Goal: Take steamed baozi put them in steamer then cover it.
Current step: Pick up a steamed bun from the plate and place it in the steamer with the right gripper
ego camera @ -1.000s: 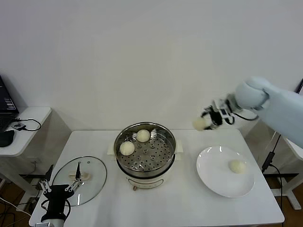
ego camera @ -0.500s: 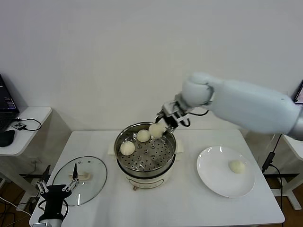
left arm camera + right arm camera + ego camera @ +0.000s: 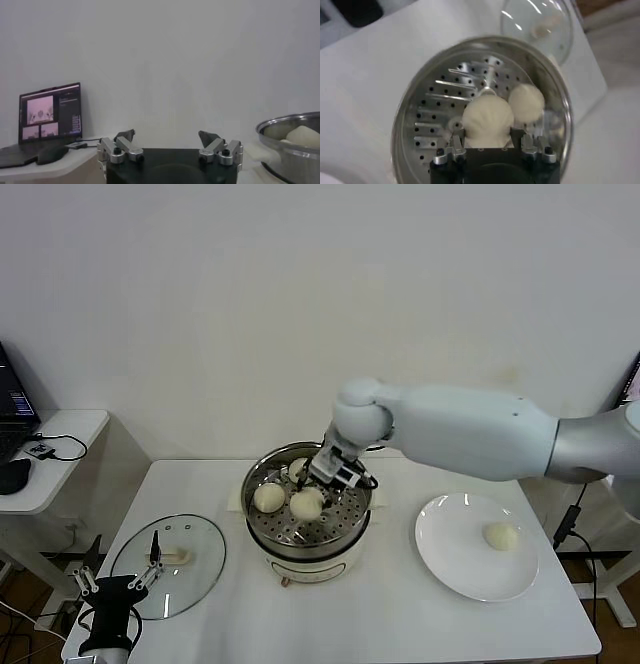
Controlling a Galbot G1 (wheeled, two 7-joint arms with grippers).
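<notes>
The steamer (image 3: pixel 262 529) stands mid-table with its perforated tray partly filled. One baozi (image 3: pixel 268 497) lies on the tray's left; a second (image 3: pixel 296 468) shows partly behind my right gripper (image 3: pixel 312 496). That gripper reaches down into the pot, shut on a third baozi (image 3: pixel 306 504) low over the tray. In the right wrist view this baozi (image 3: pixel 487 119) sits between the fingers (image 3: pixel 456 142), beside another bun (image 3: pixel 526 102). A last baozi (image 3: pixel 500 535) rests on the white plate (image 3: pixel 450 564). The cover (image 3: pixel 190 569) lies flat at the table's left. My left gripper (image 3: pixel 120 586) stays parked and open near it.
A side table (image 3: pixel 60 434) with cables and a laptop (image 3: pixel 50 112) stands at the far left. The steamer's rim (image 3: pixel 287 125) shows at the edge of the left wrist view. A black cable (image 3: pixel 572 514) hangs off the table's right side.
My right arm swung from above the plate's far side to the steamer and lowered the baozi into the pot. The left gripper barely shifted.
</notes>
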